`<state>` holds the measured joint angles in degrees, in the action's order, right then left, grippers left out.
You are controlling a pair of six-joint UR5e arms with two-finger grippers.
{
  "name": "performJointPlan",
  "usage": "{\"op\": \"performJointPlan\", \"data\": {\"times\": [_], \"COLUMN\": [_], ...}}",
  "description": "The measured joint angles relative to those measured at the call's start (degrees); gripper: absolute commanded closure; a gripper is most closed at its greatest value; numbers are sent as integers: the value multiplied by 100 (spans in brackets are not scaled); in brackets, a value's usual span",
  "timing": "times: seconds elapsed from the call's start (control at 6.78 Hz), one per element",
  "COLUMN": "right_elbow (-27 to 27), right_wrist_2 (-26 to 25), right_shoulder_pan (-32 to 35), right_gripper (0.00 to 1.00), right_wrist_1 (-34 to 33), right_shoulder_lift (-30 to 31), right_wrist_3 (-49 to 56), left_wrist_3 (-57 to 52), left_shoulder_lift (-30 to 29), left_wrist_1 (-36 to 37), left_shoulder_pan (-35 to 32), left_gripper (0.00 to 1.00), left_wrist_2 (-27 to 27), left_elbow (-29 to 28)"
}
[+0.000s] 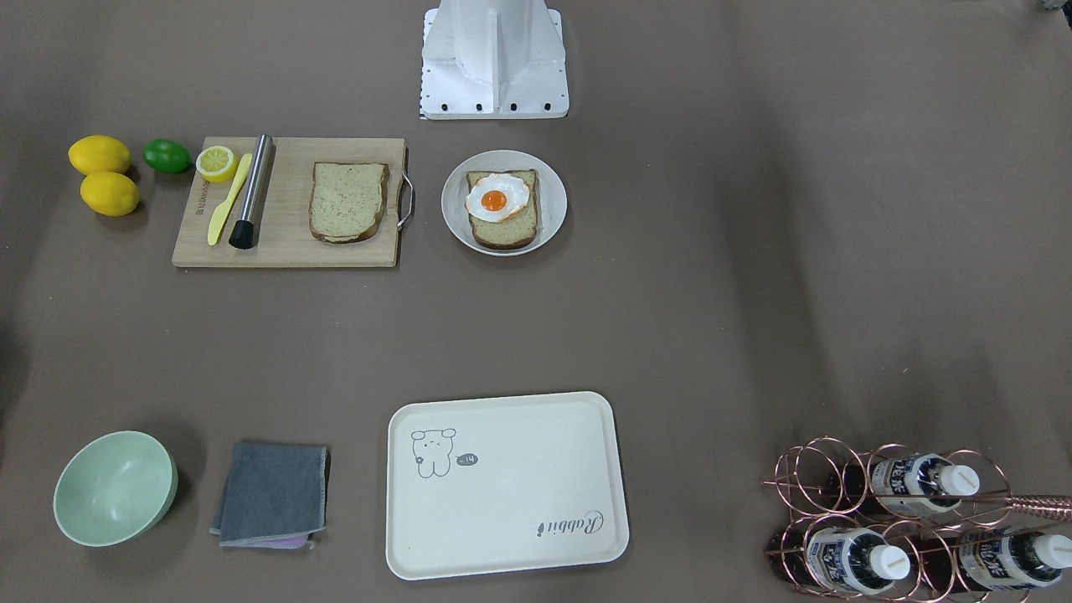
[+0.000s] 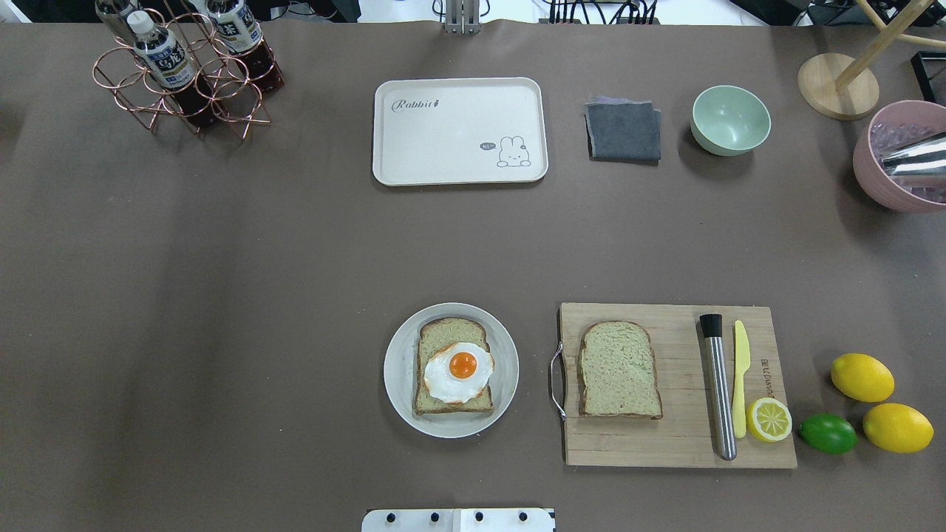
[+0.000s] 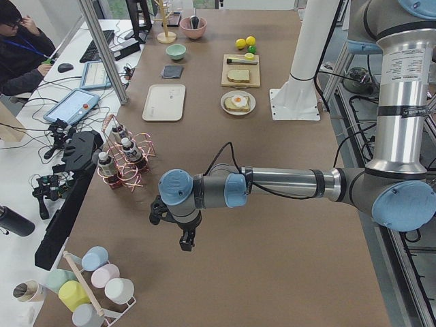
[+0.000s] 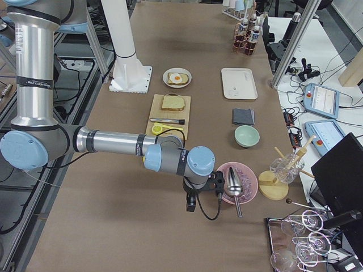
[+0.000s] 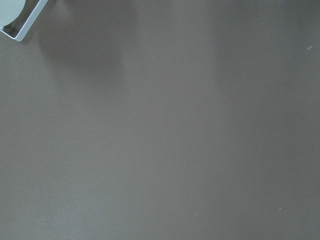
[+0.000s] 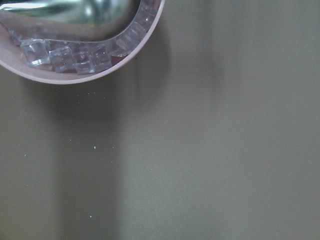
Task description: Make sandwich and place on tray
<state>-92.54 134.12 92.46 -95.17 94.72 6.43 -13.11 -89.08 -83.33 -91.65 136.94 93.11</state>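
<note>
At the far left of the overhead view a copper wire rack [image 2: 185, 89] of bottles stands near the far edge. The left gripper [image 3: 185, 240] hangs over bare table [image 2: 222, 295] out toward that end, apparently parked clear of the food. It shows only from the side camera, so I cannot tell whether its fingers are apart or together. Toward the middle, the tray [image 2: 443, 140] lies bare by the far edge, well apart from the ingredients, with open brown table between them for a carry. Nearer the robot's base, a round plate [image 2: 395, 369] holds one slice of bread [image 2: 443, 336] with the fried egg [image 2: 460, 372] lying flat on top, so the sandwich looks half built. Just right of the plate, the second slice [image 2: 619, 369] lies flat on the cutting board [image 2: 665, 443], close to the handle end. It is apart from the steel rod [image 2: 718, 391], yellow knife [image 2: 740, 384] and lemon half [image 2: 768, 419] lined up along the board's other end. That gap should leave fingers room at the crust, though the slice lies flat with no raised edge to catch. Beyond, a folded grey cloth [image 2: 624, 131] and green bowl [image 2: 730, 120] stand right of the tray, off the likely path. A lime [image 2: 828, 433] and two lemons [image 2: 862, 377] rest past the board. At the right edge, the right gripper [image 4: 191, 203] hangs just beside a pink bowl [image 2: 894, 188] of ice with a metal scoop [image 2: 916, 159]. Its finger state cannot be told either.
</note>
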Motion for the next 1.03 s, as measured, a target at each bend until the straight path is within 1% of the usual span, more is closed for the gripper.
{"op": "performJointPlan", "data": {"times": [0.74, 0.88, 1.03], "right_elbow": [-22, -75, -240], "right_wrist_2": [20, 26, 39], "right_shoulder_pan": [2, 3, 3], "right_gripper": [0, 0, 0], "right_wrist_1": [3, 5, 4], "right_shoulder_lift": [14, 20, 15], "right_wrist_3": [1, -1, -1], "left_wrist_3": [22, 25, 23], "left_shoulder_lift": [23, -10, -30], "left_wrist_1": [-25, -54, -116], "left_shoulder_pan": [66, 57, 43], "left_gripper": [2, 2, 2], "left_wrist_2": [23, 201, 549], "left_elbow": [113, 168, 225]}}
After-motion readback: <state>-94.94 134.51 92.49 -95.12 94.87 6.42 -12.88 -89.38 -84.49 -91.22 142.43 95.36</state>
